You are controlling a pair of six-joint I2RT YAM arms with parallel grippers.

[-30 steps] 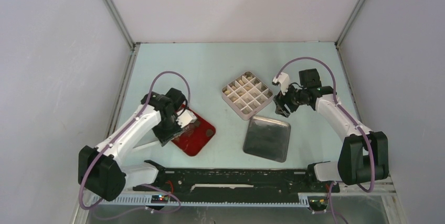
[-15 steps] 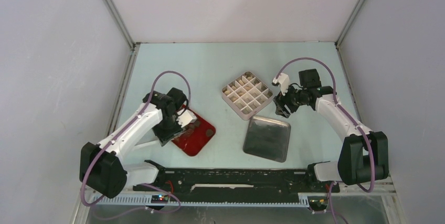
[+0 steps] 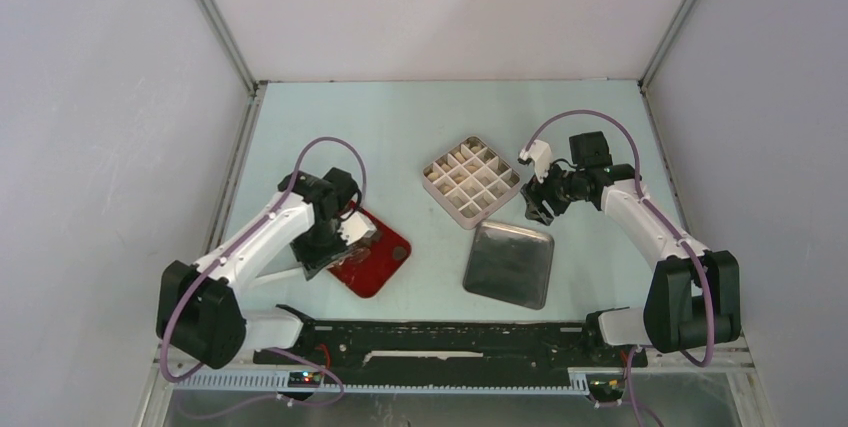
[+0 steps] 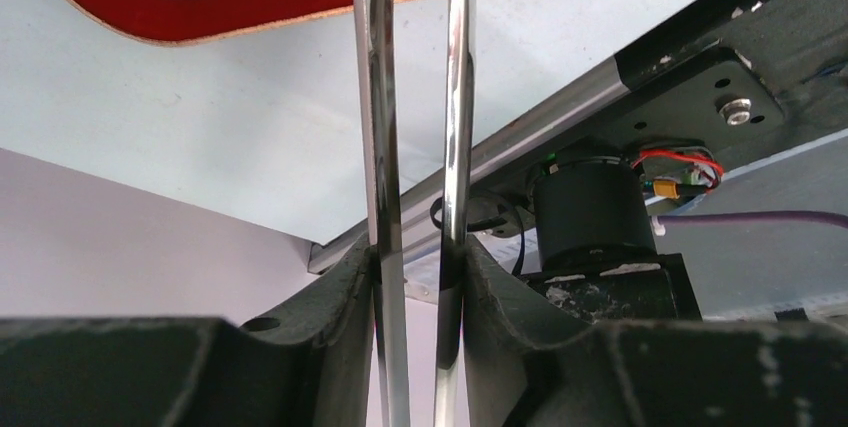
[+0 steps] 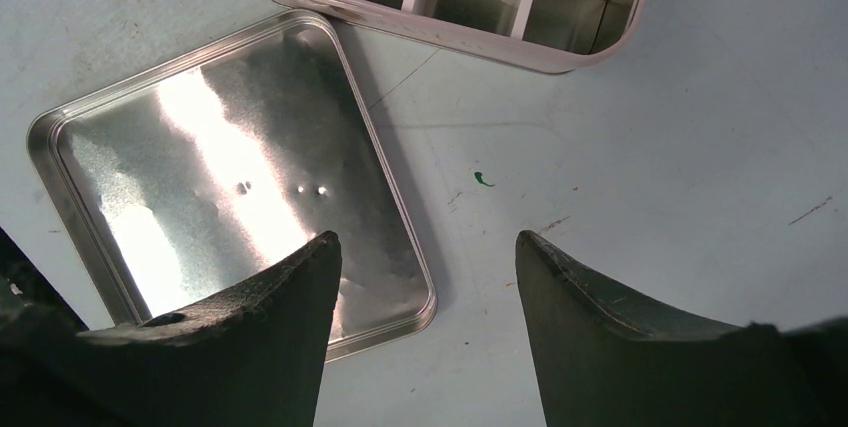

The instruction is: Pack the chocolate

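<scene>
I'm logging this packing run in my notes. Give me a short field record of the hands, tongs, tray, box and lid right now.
left hand: shut on metal tongs, which reach over the red tray
right hand: open, empty, above the table
lid: lying flat on the table, off the box
divided box: uncovered, beside the lid

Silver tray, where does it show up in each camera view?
Top external: silver tray right of centre, just nearer than the divided box.
Left wrist: not in it.
Right wrist: silver tray in the left half.
Shared landmark: the divided box, close by one tray corner.
</scene>
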